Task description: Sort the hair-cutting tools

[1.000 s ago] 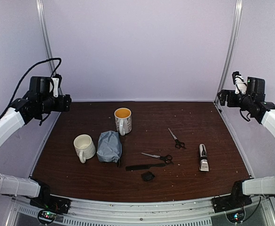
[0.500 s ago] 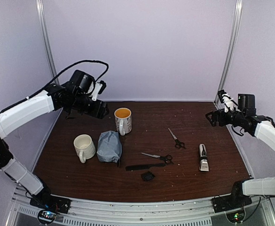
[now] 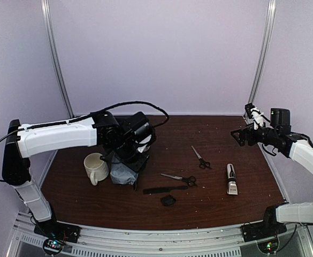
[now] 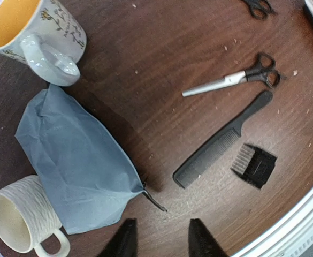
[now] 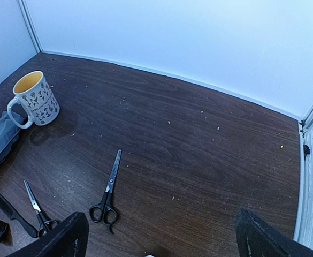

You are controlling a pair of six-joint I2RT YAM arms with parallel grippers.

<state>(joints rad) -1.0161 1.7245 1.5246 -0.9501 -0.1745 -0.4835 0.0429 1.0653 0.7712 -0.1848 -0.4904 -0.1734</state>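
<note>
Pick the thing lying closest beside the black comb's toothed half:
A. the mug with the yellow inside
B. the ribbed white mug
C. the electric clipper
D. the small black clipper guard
D: in the left wrist view the clipper guard lies right alongside the toothed half of the comb, a narrow strip of bare wood between them, nearer than anything else listed.

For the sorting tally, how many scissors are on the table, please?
2: near scissors just behind the comb; far scissors back-left of the clipper; none seems hidden.
</note>
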